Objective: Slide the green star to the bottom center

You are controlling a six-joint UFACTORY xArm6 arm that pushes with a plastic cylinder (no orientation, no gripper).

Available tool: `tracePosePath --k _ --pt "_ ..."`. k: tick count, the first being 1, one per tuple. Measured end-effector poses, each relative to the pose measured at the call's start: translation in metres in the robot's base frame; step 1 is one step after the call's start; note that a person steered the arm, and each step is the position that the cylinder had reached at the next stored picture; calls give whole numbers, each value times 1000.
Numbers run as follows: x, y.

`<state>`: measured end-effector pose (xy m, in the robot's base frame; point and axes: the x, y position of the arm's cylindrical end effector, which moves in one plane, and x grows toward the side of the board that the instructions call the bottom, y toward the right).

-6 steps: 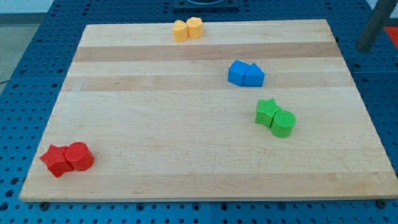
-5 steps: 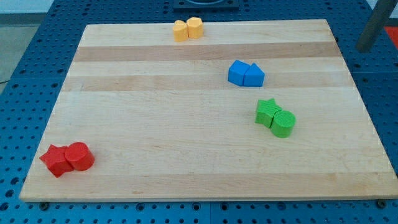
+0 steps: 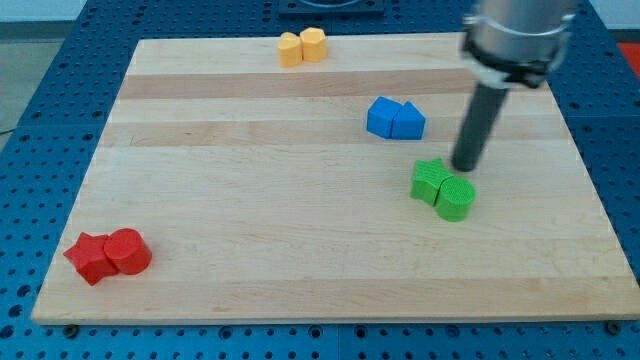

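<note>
Green star block [image 3: 430, 180] sits unmoved, right of centre; your tip [image 3: 465, 167], fingerless, stands just beside it.

The board [image 3: 300, 200] is pale, smooth wood with a visible grain; the green star [image 3: 431, 180] looks matt, faintly ribbed plastic; the rod [image 3: 477, 125] is dark and matt.

My tip [image 3: 465, 167] has swung in from the view's right edge, now just above-right of the green star [image 3: 430, 180]
</note>
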<state>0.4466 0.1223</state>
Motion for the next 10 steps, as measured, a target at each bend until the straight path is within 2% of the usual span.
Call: tracePosePath --k 1,2,4,5,7,9,10 --pt "12 -68" --pt "16 -89" --pt "-5 -30" --pt "1 -8" --pt "34 -34" --pt "38 -68" --pt "38 -66"
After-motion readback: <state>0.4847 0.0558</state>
